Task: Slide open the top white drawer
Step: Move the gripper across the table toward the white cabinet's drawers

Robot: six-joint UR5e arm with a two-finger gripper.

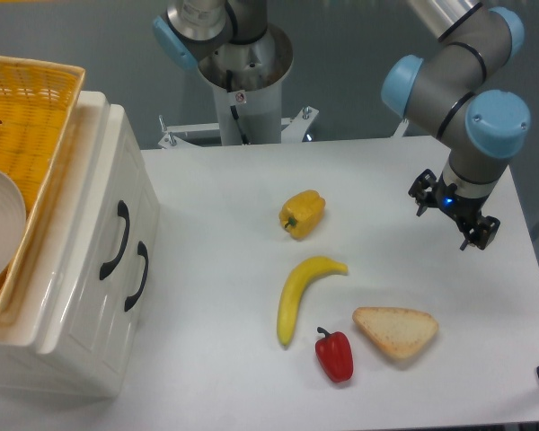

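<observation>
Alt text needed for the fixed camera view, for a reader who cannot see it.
A robot arm's tool hangs over the right side of a white table, far from the white cabinet at left, whose top white drawer is shut. A yellow pepper, banana, red pepper and bread slice lie between them.

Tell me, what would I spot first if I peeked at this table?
Probably the bright food in the middle: a yellow banana, a red pepper, a yellow pepper and a slice of bread. On the left stands a white cabinet with the top white drawer shut, and the robot's gripper hovers far right.
</observation>
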